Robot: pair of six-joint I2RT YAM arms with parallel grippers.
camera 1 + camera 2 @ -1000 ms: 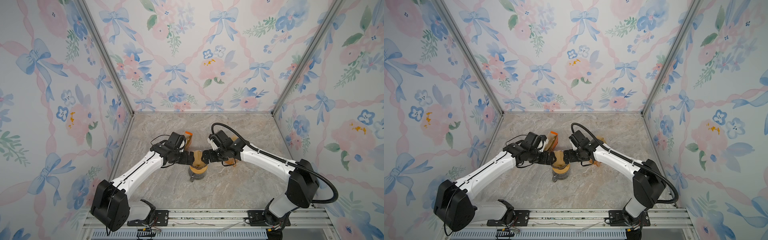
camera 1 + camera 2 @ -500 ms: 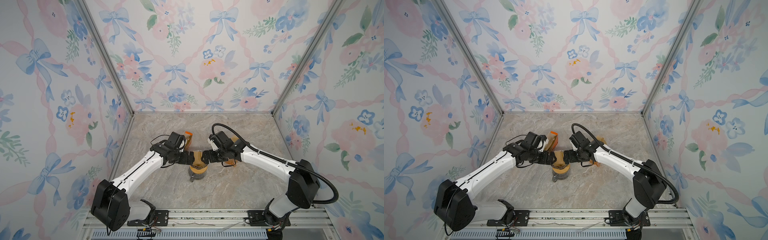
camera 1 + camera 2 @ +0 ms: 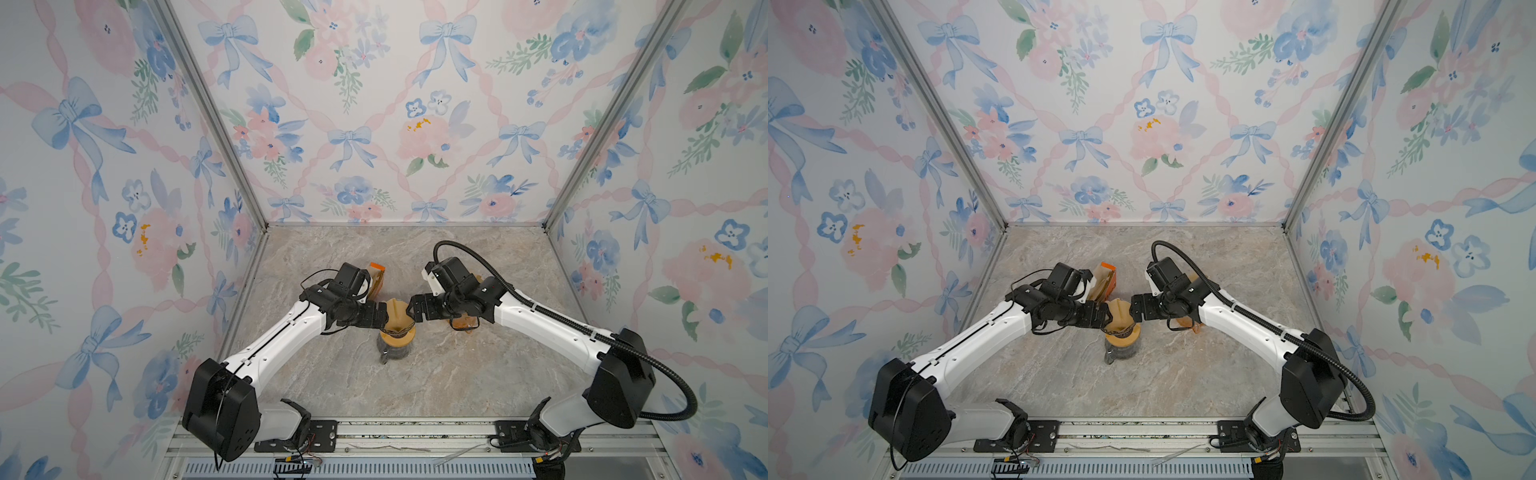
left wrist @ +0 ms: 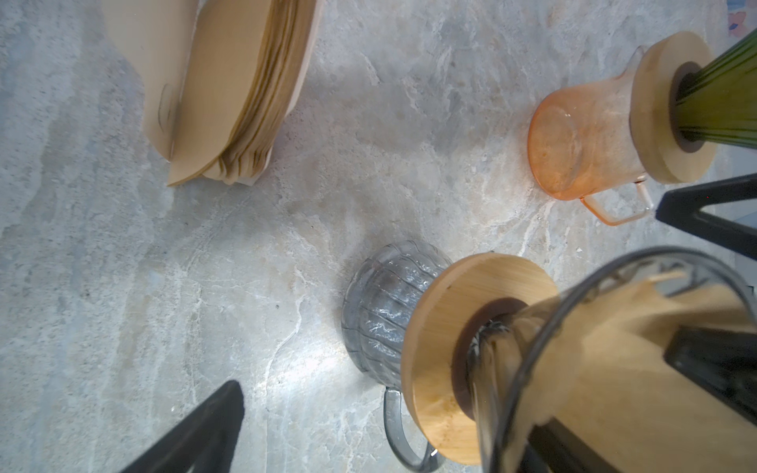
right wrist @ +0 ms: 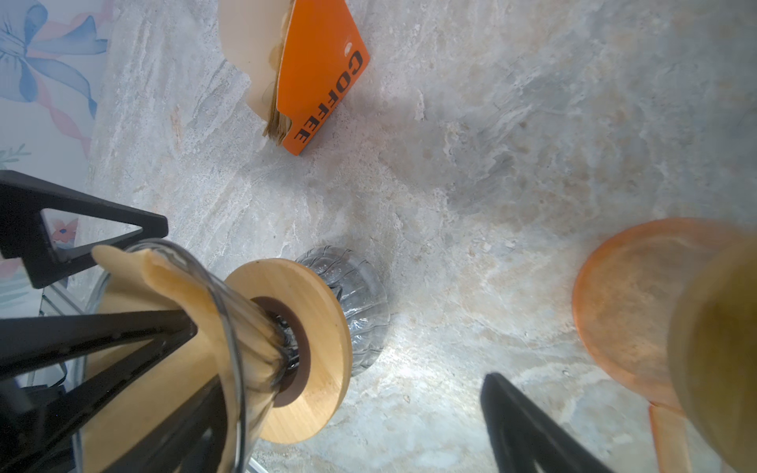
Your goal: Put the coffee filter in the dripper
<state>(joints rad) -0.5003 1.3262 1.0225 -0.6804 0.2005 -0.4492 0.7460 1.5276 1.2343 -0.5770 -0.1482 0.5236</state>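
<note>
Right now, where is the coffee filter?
The filter stands in the glass dripper, near the middle of both top views, between the left gripper and right gripper.

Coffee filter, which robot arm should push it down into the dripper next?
Probably the right. The right gripper and left gripper both stand open beside the dripper, but the right's finger sits higher; the left's finger reaches deeper inside the coffee filter.

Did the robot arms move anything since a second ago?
No, nothing visibly moved. The left gripper and the right gripper stay open at the coffee filter, which sits in the dripper as before. The filter pack and the orange jug are unmoved.
</note>
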